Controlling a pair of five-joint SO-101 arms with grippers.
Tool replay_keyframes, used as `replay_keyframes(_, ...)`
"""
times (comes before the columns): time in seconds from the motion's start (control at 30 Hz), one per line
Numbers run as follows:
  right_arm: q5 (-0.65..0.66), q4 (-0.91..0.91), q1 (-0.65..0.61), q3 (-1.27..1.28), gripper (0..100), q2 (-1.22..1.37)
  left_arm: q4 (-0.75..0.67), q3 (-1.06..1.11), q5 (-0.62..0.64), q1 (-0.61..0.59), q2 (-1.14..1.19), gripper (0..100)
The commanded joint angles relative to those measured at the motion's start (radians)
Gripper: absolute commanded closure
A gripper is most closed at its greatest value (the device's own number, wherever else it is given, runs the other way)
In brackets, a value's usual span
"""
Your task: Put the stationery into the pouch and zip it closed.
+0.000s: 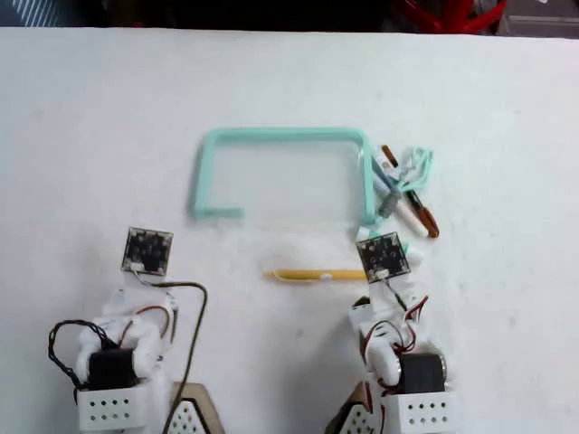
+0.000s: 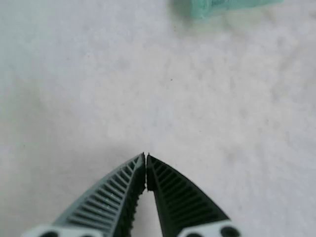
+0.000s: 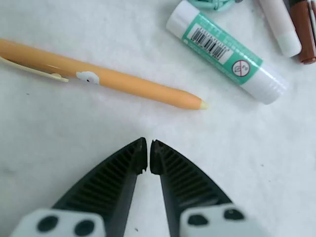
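White matte worktop: a flat, clear pouch with teal edging, a slim yellow pen just below it, more pens at its right end.

Left wrist: the ribbed left jaws are pressed together near the pouch's corner.

Right wrist: the right jaws are likewise pressed together near the pen's tip, a cylindrical glue stick beyond.

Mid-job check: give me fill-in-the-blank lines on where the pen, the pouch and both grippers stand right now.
1. The orange plastic pen lies on the white table, ____ the clear teal-edged pouch.
2. The right gripper is near the pen's tip, and its jaws are ____.
3. The left gripper, shut too, holds ____.
Missing words: outside; shut; nothing.
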Motion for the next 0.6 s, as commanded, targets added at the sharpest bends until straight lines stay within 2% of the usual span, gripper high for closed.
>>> replay_keyframes(0.0,0.006,0.008,0.007,0.009,97.1,-0.005,0.008,0.0,0.002,0.008,0.001,97)
replay_keyframes(0.57,0.006,0.008,0.004,0.009,97.1,-0.007,0.008,0.0,0.0,0.01,0.001,97)
